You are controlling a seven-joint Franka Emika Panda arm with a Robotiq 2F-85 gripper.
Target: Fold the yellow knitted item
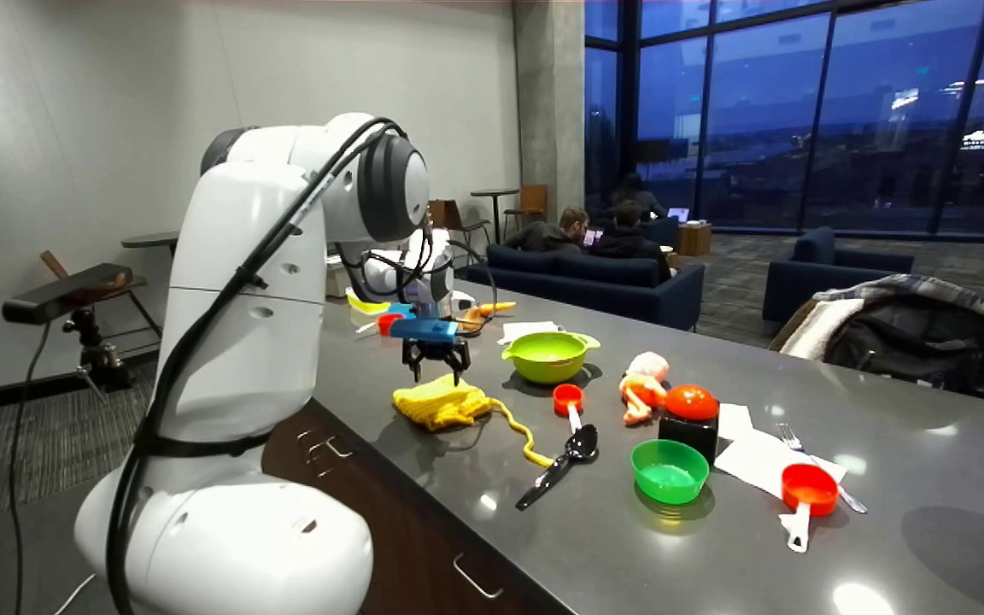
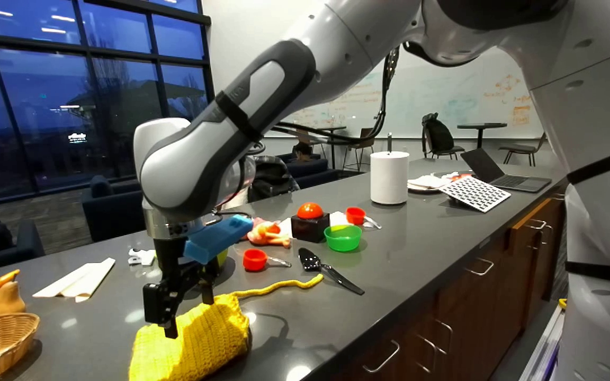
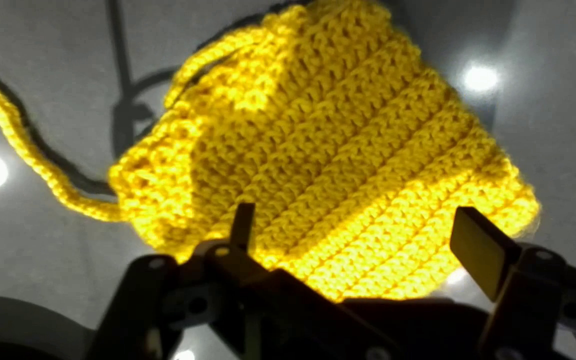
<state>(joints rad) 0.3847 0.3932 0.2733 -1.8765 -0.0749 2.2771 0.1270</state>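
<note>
A dark counter (image 1: 893, 401) crosses an exterior view, the yellow knitted item (image 1: 441, 405) left of centre. In an exterior view, lower left, the gripper (image 2: 189, 316) hangs over it. Wrist view: jaws wide apart, holding nothing; probably lining up a grasp, so next: lower, pinch an edge.

lime-green bowl (image 1: 547, 367) | black spoon (image 1: 573, 453) | orange-red dome (image 2: 310, 210) atop black box (image 2: 309, 228) | wicker basket (image 2: 19, 346) | laptop (image 2: 519, 182) (lid up)
</note>
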